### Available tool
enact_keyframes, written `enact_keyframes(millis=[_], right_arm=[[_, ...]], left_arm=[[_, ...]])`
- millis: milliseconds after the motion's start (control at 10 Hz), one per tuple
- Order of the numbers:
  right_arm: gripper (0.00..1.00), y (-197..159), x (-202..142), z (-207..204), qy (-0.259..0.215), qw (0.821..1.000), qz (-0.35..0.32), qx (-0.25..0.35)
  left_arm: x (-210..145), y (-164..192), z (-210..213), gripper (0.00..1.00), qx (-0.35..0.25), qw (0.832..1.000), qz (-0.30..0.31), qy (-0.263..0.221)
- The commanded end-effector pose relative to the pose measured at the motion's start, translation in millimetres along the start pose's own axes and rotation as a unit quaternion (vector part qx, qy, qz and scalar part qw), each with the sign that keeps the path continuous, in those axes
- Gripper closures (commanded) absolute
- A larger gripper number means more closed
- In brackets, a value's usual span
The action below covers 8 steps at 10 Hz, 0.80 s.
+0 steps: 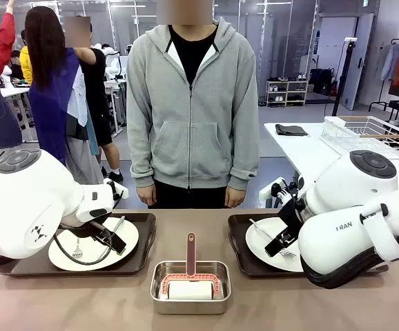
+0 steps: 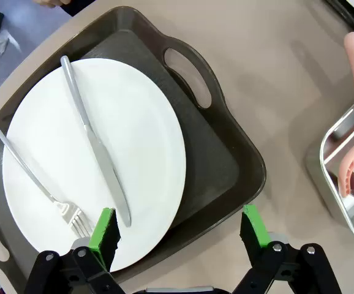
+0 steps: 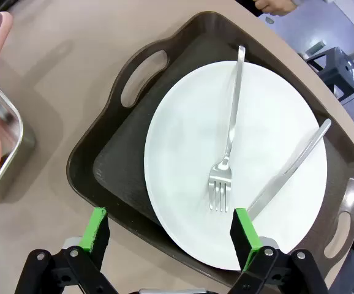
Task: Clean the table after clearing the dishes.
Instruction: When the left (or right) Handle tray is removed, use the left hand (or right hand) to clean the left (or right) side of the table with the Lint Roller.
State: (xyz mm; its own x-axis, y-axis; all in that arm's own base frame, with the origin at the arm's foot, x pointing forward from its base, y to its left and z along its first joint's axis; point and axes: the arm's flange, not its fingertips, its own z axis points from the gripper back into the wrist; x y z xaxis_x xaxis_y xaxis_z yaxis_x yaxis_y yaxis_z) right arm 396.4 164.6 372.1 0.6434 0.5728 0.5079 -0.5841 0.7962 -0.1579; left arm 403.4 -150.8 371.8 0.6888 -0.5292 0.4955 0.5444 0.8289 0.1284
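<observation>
While both pairs of jaws are standing wide apart, holding nothing, the left gripper (image 2: 178, 224) is hovering at the near edge of the left tray (image 2: 226, 159) and left plate (image 2: 140, 147). The right gripper (image 3: 169, 223) is hovering likewise over the right tray (image 3: 103, 165) and right plate (image 3: 183, 153). Each plate is carrying cutlery: one fork (image 2: 33, 174) and knife (image 2: 97, 147), a second fork (image 3: 231, 122) and second knife (image 3: 292, 165). One steel pan (image 1: 155, 293) with a pink-handled tool (image 1: 191, 252) is sitting lower centre on the table (image 1: 289, 303). Both arms are bending in from the frame's sides, wrists angling down. One person (image 1: 192, 103) is standing at upper centre.
</observation>
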Motion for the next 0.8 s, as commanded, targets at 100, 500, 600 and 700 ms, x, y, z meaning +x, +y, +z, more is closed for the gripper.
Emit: enact_keyframes(millis=[100,500,600,700], right_arm=[[0.00,0.0,0.0,0.0,0.000,1.000,0.000,0.000],[0.00,0.0,0.0,0.0,0.000,1.000,0.000,0.000],[0.00,0.0,0.0,0.0,0.000,1.000,0.000,0.000],[0.00,0.0,0.0,0.0,0.000,1.000,0.000,0.000]], left_arm=[[0.1,-0.2,0.0,0.00,0.000,1.000,0.000,0.000],[0.1,-0.2,0.0,0.00,0.000,1.000,0.000,0.000],[0.1,-0.2,0.0,0.00,0.000,1.000,0.000,0.000],[0.1,-0.2,0.0,0.00,0.000,1.000,0.000,0.000]])
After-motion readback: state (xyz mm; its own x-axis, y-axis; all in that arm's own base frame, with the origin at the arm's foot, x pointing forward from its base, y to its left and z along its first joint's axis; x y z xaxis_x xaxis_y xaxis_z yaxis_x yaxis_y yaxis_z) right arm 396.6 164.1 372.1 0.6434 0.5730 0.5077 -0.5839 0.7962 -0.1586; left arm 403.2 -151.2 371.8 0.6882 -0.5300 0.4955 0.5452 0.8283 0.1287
